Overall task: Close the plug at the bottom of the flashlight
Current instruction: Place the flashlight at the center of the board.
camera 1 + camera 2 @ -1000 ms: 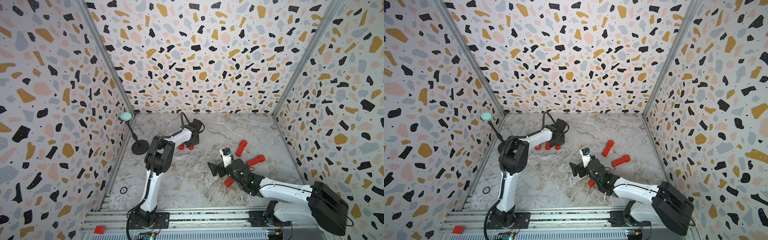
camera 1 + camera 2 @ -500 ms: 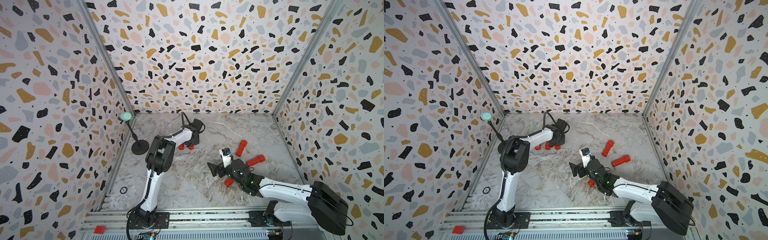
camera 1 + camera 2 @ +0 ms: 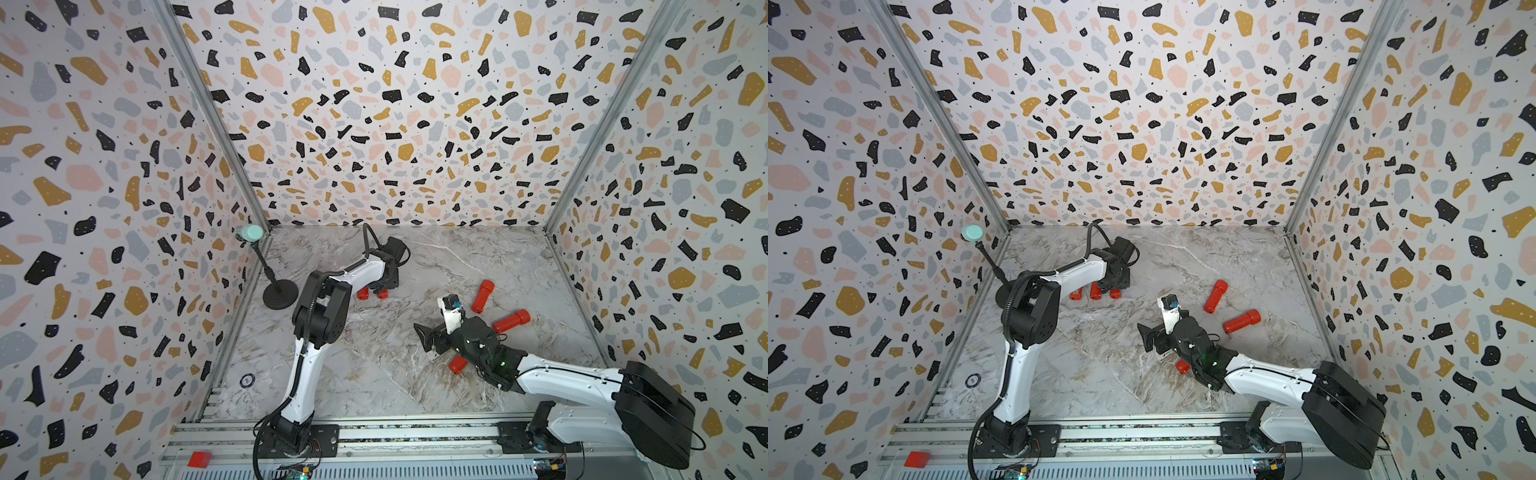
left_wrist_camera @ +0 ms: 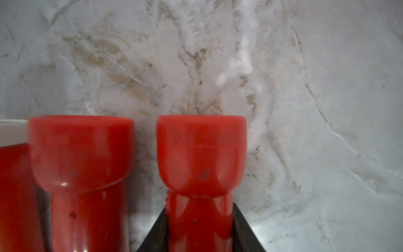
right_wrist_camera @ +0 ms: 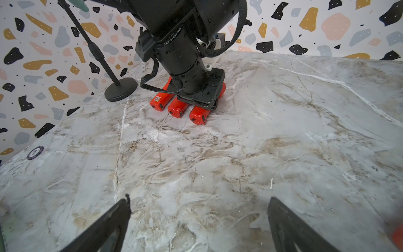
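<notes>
Left of centre in both top views, on the grey marbled floor [image 3: 374,374], lies the red plastic flashlight [image 3: 1115,294] I am working on. It ends a row of three: two more red flashlights [image 3: 1095,291] lie just beside it, parallel, flared ends level. I judge this a deliberate line-up that keeps sorted units apart from the rest.

My left gripper [image 4: 199,210] meets it from above. The jaws stand narrow, one against each side of the slim handle directly behind the flare. That is the thinnest section, and the flare would stop the body sliding through. How firmly they press cannot be read.

Orientation: the long axis lies flat on the floor. The flared end, which I take for the lamp head, points toward the back wall, clear of the fingertips. The bottom end, with its plug, points toward the lower edge of the top views and sticks out from under the gripper body; the plug's condition cannot be confirmed.

My right gripper [image 5: 199,197] is spread wide and empty over bare floor at centre right. Around that arm lie three loose red flashlights [image 3: 482,295] at mixed angles, one half covered by it. A black stand with a teal head [image 3: 280,294] occupies the floor's left edge.
</notes>
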